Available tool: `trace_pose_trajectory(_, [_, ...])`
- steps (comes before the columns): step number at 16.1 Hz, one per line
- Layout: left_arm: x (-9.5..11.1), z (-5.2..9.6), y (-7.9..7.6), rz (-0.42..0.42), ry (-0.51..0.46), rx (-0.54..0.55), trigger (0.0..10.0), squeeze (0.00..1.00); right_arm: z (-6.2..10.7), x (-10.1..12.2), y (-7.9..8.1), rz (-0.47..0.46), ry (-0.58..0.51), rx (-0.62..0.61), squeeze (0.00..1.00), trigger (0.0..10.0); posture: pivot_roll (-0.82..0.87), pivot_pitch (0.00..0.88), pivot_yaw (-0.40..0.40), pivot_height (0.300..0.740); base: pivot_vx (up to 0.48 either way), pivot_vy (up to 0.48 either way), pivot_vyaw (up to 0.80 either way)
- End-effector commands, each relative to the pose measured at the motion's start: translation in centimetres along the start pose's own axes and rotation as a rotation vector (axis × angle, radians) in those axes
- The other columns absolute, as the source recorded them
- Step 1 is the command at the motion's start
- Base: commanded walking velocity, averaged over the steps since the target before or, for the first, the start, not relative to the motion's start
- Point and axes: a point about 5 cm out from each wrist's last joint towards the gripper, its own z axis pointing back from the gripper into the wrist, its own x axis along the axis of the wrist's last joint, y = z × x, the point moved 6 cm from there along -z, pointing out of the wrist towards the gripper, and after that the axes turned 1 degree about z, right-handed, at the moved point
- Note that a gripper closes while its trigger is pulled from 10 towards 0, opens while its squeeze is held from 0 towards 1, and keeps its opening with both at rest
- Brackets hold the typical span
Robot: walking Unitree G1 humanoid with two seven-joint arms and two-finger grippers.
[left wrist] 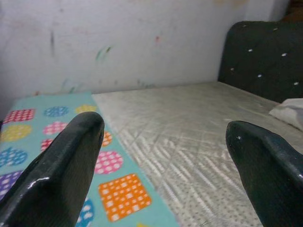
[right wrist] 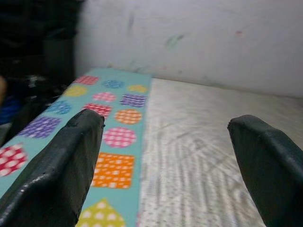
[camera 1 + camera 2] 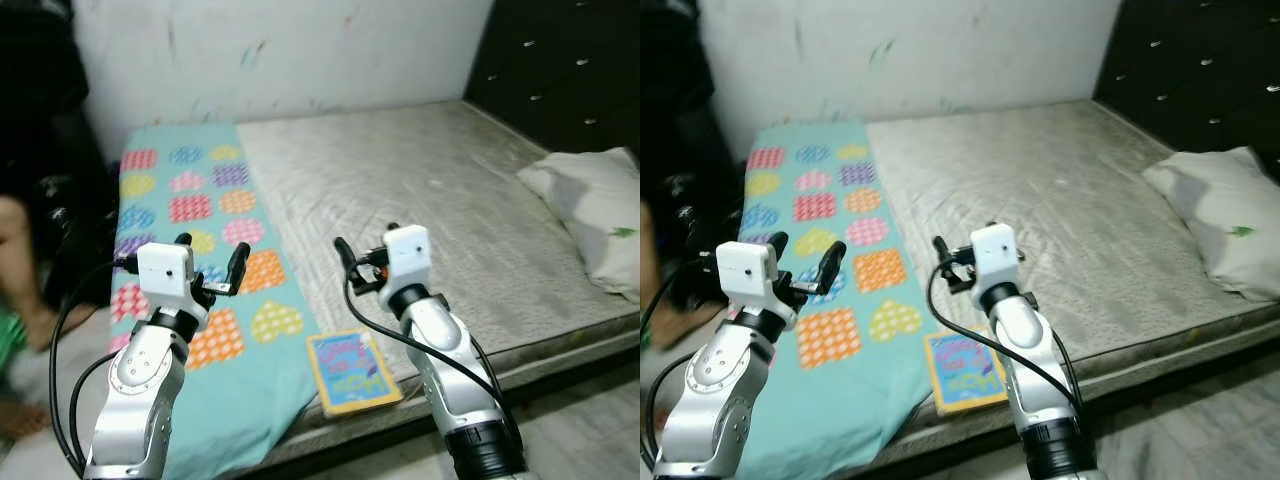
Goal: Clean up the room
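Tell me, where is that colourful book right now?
The book lies flat at the near edge of the mattress, beside the teal patterned blanket, low between the robot's two arms in the eye views.

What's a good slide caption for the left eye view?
Both open claws, left and right, hover above a bare mattress, patterned blanket and book.

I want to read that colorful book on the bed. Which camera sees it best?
The left eye view: the book lies whole near the mattress edge, between the two arms. In the right eye view the right arm covers part of the book. The wrist views look past it, over the teal blanket toward the wall.
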Motion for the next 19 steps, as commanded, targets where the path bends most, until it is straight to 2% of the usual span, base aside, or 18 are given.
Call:
trace_pose_trajectory(1, [-0.1, 0.1, 0.4, -0.007, 0.008, 0.02, 10.0, 0.0, -0.1, 0.2, 0.5, -0.005, -0.001, 0.023, 0.0, 10.0, -0.1, 0.0, -0.043, 0.74, 0.0, 0.0, 0.53])
trace_pose_trajectory(6, [-1.0, 0.4, 0.1, 0.034, 0.045, 0.028, 10.0, 0.0, 0.1, -0.2, 0.6, -0.007, 0.01, 0.027, 0.0, 10.0, -0.1, 0.0, -0.04, 0.74, 0.0, 0.0, 0.77])
trace_pose_trajectory(7, [-1.4, 0.4, 0.1, 0.09, 0.06, 0.037, 10.0, 0.0, 0.2, -0.4, 0.6, -0.012, 0.016, 0.022, 0.0, 10.0, -0.1, 0.0, -0.038, 0.74, 0.0, 0.0, 0.77])
trace_pose_trajectory(10, [-1.4, 0.3, -0.4, 0.067, 0.062, 0.01, 10.0, 0.0, 0.2, -0.6, 0.3, -0.023, 0.021, -0.005, 0.0, 10.0, -0.1, 0.0, -0.033, 0.74, 0.0, 0.0, 0.72])
trace_pose_trajectory(16, [-1.4, 0.3, -0.7, 0.079, 0.068, -0.008, 10.0, 0.0, 0.2, -0.9, 0.3, -0.014, 0.034, 0.003, 0.0, 10.0, -0.1, 0.0, -0.033, 0.74, 0.0, 0.0, 0.0])
trace_pose_trajectory(19, [-1.3, 0.3, -0.7, 0.079, 0.064, -0.009, 10.0, 0.0, 0.2, -1.0, 0.6, -0.022, 0.036, 0.011, 0.0, 10.0, -0.1, 0.0, -0.036, 0.74, 0.0, 0.0, 0.77])
